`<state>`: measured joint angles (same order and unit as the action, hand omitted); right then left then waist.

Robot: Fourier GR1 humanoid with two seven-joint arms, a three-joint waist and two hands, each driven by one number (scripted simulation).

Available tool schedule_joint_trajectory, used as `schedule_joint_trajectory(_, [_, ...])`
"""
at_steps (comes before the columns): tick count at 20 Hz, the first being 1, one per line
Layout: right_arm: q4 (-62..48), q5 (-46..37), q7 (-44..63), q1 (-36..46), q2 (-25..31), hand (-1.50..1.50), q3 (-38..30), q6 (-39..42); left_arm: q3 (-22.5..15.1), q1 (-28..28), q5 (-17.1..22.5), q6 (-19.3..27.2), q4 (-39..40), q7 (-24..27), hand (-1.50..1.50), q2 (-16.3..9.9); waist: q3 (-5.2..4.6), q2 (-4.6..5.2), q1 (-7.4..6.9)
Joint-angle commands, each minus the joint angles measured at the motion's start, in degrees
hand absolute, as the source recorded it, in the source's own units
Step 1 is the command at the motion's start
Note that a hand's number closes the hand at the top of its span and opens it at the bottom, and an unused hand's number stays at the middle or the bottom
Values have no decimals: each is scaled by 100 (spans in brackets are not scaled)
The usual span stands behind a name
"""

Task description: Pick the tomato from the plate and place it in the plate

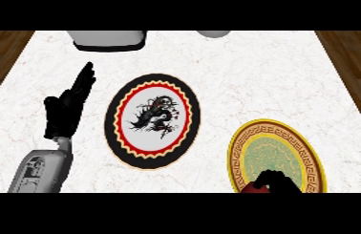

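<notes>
Where the right hand (276, 183) enters at the lower edge, its fingers curl over the single red tomato (251, 188), which shows just left of them on the near part of the gold-rimmed green plate (310, 154); two plates lie on the marble counter (268, 70), the other, a black-rimmed dragon plate (153, 121), well up and left of those fingers; the left hand (67, 109) rests beyond that plate's left side, fingers straight and pointing up, holding nothing.
</notes>
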<state>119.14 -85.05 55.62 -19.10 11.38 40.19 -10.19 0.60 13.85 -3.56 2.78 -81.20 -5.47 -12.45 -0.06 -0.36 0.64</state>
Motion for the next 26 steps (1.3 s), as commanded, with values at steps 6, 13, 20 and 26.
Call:
schedule_joint_trajectory(6, [768,-797,-349,1354,-662,150,756,804,-151,117,-211,72,72,44,0,155,1,38,-76])
schedule_joint_trajectory(13, [-713,755,826,3331,-1125,150,680,584,-215,-79,-189,-1,-1,168,0,285,1,64,-187])
schedule_joint_trajectory(20, [-2882,2092,1211,5049,-1135,150,543,-698,-59,357,-197,-72,247,11,0,159,3,80,-243])
schedule_joint_trajectory(26, [-4720,2829,1163,6003,-1136,150,427,-937,-206,307,-238,-57,-103,-255,0,263,5,78,-366])
